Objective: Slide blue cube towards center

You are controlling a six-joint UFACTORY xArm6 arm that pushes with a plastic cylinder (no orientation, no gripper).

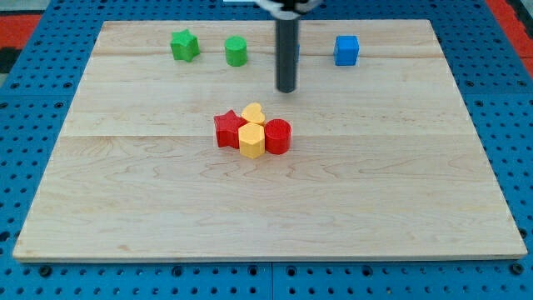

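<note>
The blue cube (346, 50) sits near the view's top, right of the middle, on the wooden board (400, 167). My tip (286, 89) is the lower end of the dark rod, standing to the left of and a little below the blue cube, well apart from it. A bit of something blue shows just behind the rod; I cannot tell what it is.
A green star (184, 45) and a green cylinder (236, 51) lie at the view's top left. A cluster sits mid-board below my tip: red star (226, 129), yellow heart (253, 113), yellow hexagon (251, 140), red cylinder (277, 136).
</note>
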